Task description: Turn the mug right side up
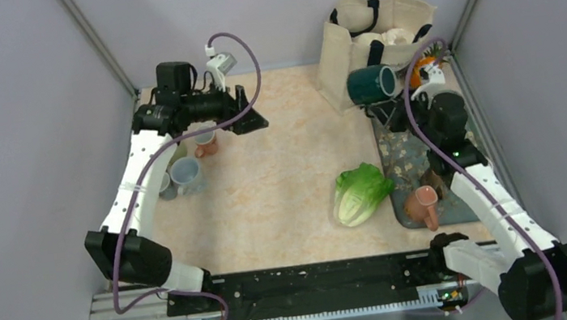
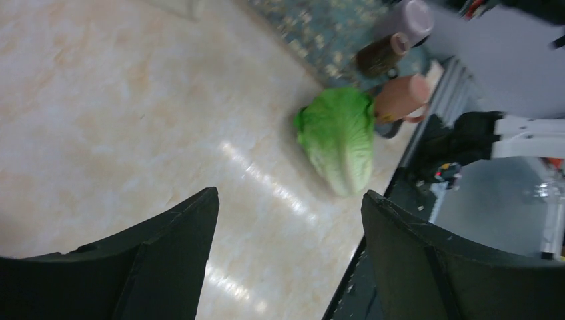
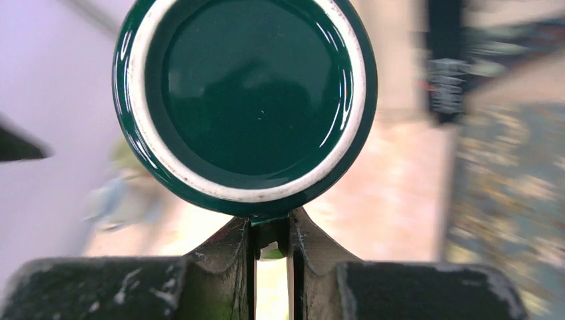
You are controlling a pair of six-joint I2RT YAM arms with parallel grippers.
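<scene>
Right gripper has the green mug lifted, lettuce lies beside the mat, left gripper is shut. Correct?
Not quite: the left gripper is open, its fingers wide apart in the left wrist view. The rest holds: the right gripper has the green mug lifted, and the lettuce lies beside the mat.

Top external: you look down from above and behind the arm bases; the whole table [image 1: 281, 168] is in frame; far off
Left wrist: you look past the left gripper [image 2: 290, 195], tilted down across the table toward the lettuce [image 2: 338, 137]; well apart from it
Right wrist: you look along the right gripper [image 3: 270, 223] straight at the green mug [image 3: 244, 100] underside; very near; background blurred
Shared, top and left wrist: lettuce; patterned mat [image 2: 320, 27]
Shared, top and right wrist: green mug
</scene>
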